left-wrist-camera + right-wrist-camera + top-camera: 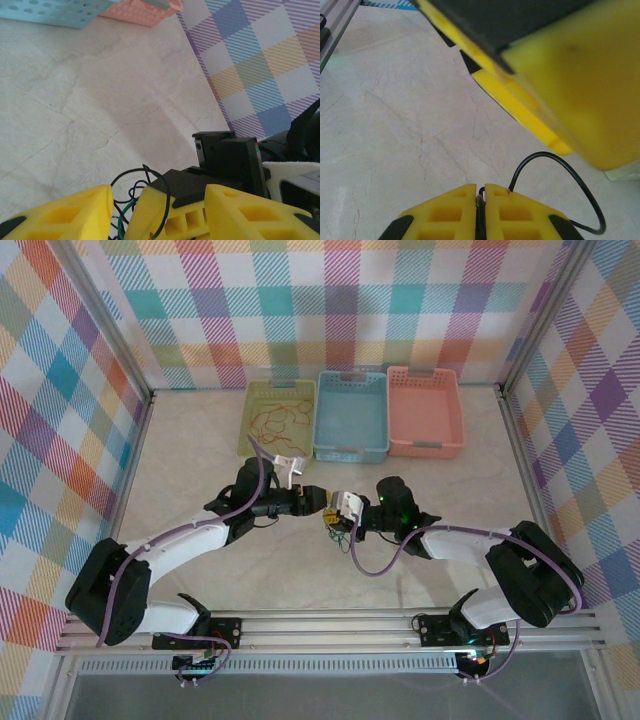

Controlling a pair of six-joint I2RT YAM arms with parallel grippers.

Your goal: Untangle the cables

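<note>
Seeing both grippers nose to nose at centre frame in the top view, over the marble-look table [200,470].

Right gripper [480,192] is clenched. Its yellow fingers are pressed together at bottom centre of its wrist view, with the black cable [542,153] pinched in the seam. From there the cable arcs up and loops out toward the lower right corner.

Left gripper [322,500] is released. Its wrist view shows its fingers [65,215] spread at the bottom edge, not clamped on any wire.

The cables [131,197], a small black and dark green tangle, sit at lower centre of that view, in the gap beside the left finger. We cannot tell whether they touch it. In the top view the tangle hangs just below the two tips.

Along the top of the frame, left to right:
- green basket [247,425], holding loose red-orange wires [283,420]
- blue basket [350,450]
- pink basket [425,448]

All three are well apart from the grippers.
</note>
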